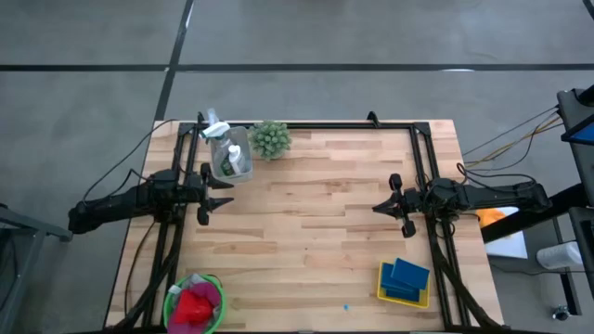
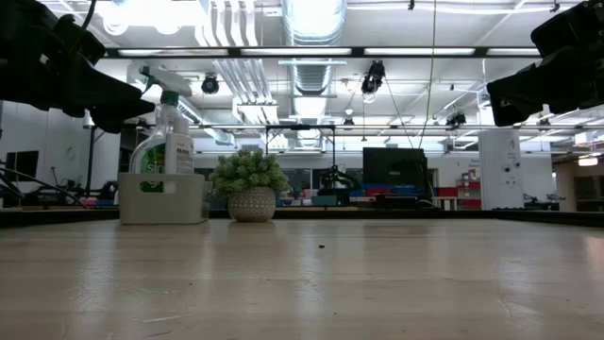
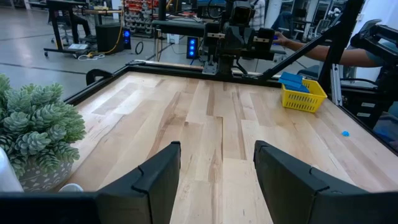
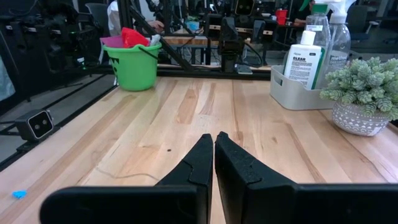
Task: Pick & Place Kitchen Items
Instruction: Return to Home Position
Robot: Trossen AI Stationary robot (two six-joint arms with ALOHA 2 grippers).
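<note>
Shows the left gripper held above the table's left side, jaws half open, and the right gripper opposite at the right side, jaws pressed together. Places blue sponges stacked in a yellow bin at the near right, count hard to tell. Finds red and pink cloths bunched in a green bucket at the near left. Leaves clear bottles in a grey caddy at the far left, beside a spiky plant. Crops both arms at the low view's top corners.
</note>
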